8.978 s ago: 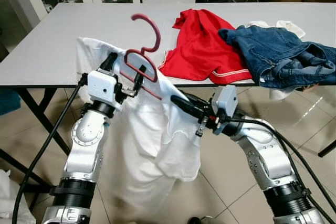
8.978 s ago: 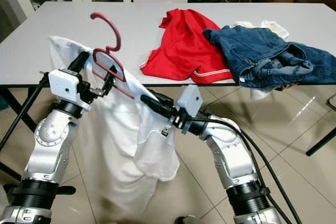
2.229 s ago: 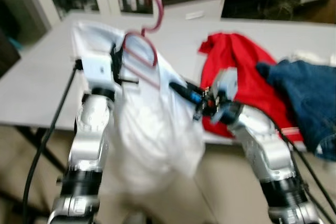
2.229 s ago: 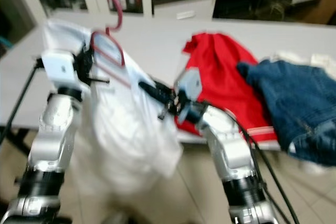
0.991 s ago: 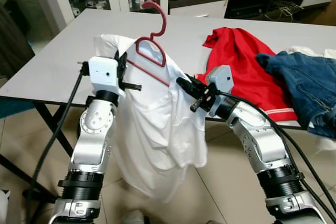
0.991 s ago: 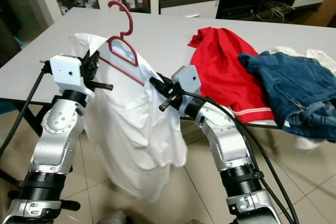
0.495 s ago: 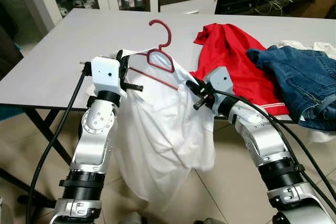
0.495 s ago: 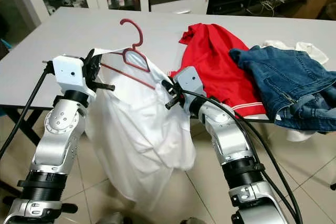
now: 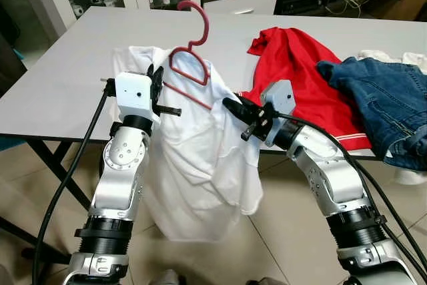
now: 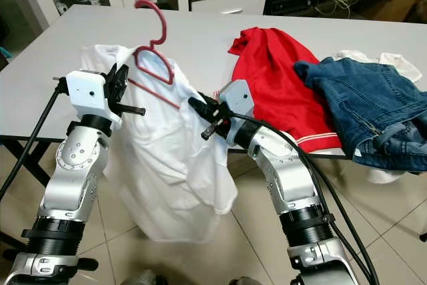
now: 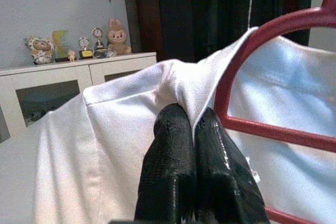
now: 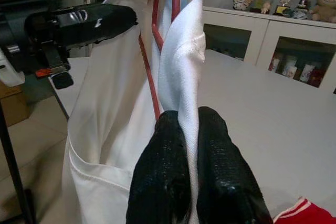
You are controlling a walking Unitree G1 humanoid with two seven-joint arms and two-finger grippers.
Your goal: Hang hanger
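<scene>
Holding the white shirt (image 9: 200,158) on the red hanger (image 9: 190,65), both the left gripper (image 11: 191,129) and the right gripper (image 12: 186,124) pinch cloth; next, I think, find a rail.

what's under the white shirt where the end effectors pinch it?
The red hanger: hook and neck loop show above the white shirt. Its shoulder ends are covered by fabric.

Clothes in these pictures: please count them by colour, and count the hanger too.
White: 2, the shirt pinched by the left gripper and right gripper, and a cloth under the jeans
Red: 1, the top on the table
Blue: 1, the jeans
Hanger: 1, dark red
Total: 5
</scene>
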